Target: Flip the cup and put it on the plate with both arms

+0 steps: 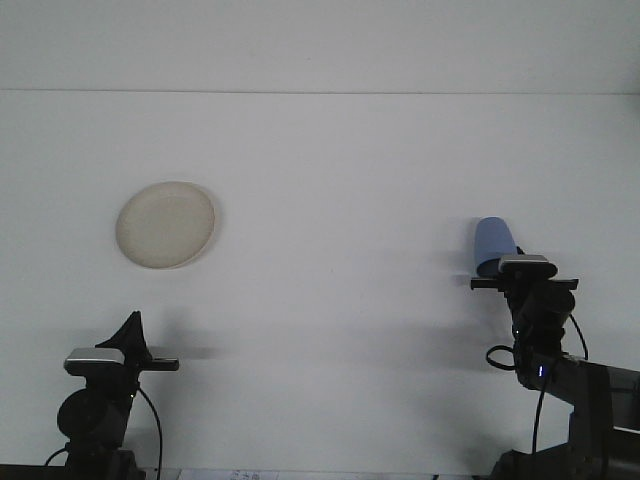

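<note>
The blue cup (494, 242) stands mouth-down on the desk (340, 200) at the right, its long axis near upright; the right pincer (522, 280) sits just in front, hiding its rim, its opening impossible to tell; the left pincer (130, 332) is far off, its gap unclear, holding nothing; the plate (165, 224) lies well left.

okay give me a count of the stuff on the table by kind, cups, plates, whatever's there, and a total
Blue cup: 1
Cream plate: 1
Total: 2
</note>
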Tool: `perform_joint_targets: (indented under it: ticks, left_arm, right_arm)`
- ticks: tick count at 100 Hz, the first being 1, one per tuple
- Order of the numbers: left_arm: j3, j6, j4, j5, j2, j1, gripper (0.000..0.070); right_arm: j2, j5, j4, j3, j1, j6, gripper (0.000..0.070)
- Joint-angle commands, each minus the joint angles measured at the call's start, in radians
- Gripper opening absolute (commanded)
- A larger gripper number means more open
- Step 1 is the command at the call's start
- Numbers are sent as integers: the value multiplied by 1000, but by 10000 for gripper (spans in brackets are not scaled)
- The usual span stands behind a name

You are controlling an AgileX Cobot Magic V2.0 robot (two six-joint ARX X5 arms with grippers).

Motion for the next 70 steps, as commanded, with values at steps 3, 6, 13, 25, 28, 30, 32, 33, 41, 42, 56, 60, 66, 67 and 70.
perform_joint_targets:
  ticks: [3,6,13,25,28,30,32,33,41,42,56,60,66,67,70]
  left_arm:
    - [-19,-10,10,-3,-1,-1,15]
    - [-19,-10,10,-3,-1,-1,15]
    - [-19,-10,10,-3,-1,-1,15]
    - [-19,-10,10,-3,-1,-1,15]
    - [-19,-10,10,-3,-1,-1,15]
    - [-19,-10,10,-3,-1,-1,15]
    - [-19,-10,10,-3,-1,-1,15]
    - [-19,-10,10,-3,-1,-1,15]
    - [-19,-10,10,-3,-1,-1,15]
    - [-19,-10,10,-3,-1,-1,15]
    - [-19,-10,10,-3,-1,-1,15]
    - [-19,-10,10,-3,-1,-1,15]
    - [-19,-10,10,-3,-1,-1,15]
    - [-19,-10,10,-3,-1,-1,15]
    - [-19,-10,10,-3,-1,-1,15]
  right_arm:
    - [-53,-3,-45,10,6,77,0]
    - [-83,1,-75,10,11,89,0]
    - [-175,4,-167,11,29,117,0]
    - [-372,39,-462,62,80,182,0]
    - [-418,50,-568,93,96,196,0]
    - [-446,55,-642,117,109,205,0]
    - [-472,56,-720,144,122,210,0]
    - [-485,56,-759,159,129,211,0]
    - [-542,52,-1041,287,188,214,0]
    - [-546,52,-1075,305,196,214,0]
    - [-522,30,-1515,568,337,212,0]
    - [-496,12,-1625,639,383,213,0]
    - [-452,-10,-1780,732,454,214,0]
    - [-443,-12,-1804,746,467,214,0]
    - [-416,-17,-1872,786,505,214,0]
